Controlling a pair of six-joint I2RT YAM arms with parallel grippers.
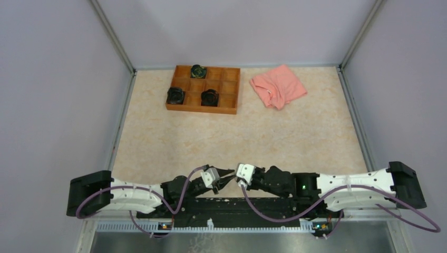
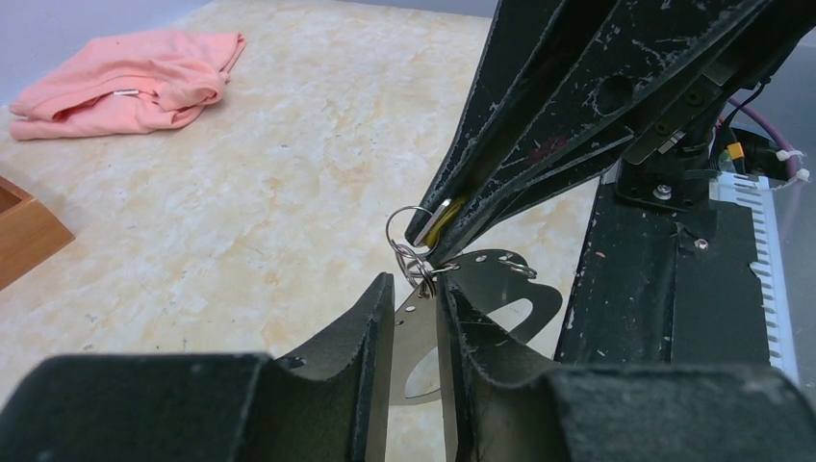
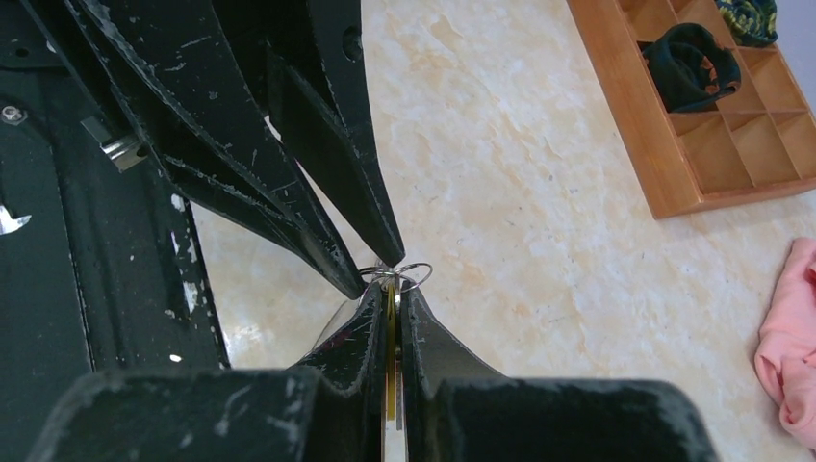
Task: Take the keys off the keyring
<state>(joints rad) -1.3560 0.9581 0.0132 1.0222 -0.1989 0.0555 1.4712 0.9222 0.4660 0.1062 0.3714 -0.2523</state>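
- The left arm lies low along the near edge of the table (image 1: pixel 237 132). It reaches from its base at 8 o'clock toward 3 o'clock, forearm nearly level.
- The right arm mirrors it, reaching from 4 o'clock toward 9 o'clock, so the two wrists meet tip to tip at the table's 6 o'clock.
- The left pincer (image 2: pixel 416 289) is closing on the keyring (image 2: pixel 500 284), a flat silvery-grey plate with small holes along its rim. Its fingers flank the plate's two faces, and the plate stands on edge between them.
- The rest of the plate juts out toward 3 o'clock in the left wrist view, above the black base rail.
- The right pincer (image 3: pixel 395 296) is pressed together on the yellow-headed key (image 3: pixel 390 375), which shows as a thin yellow strip in the slit between its fingers.
- In the left wrist view this pincer slants down from 1 o'clock, its tips just above the left fingers.
- Small wire rings (image 2: pixel 414 260) sit between the two sets of tips, hooked at the plate's rim and touching the key.
- Whether other keys hang there I cannot tell.
- A wooden tray (image 1: pixel 232 109) lies at 11 o'clock with black round objects (image 1: pixel 176 95) in its compartments.
- A pink cloth (image 1: pixel 278 86) lies crumpled at 1 o'clock, well apart from the arms.
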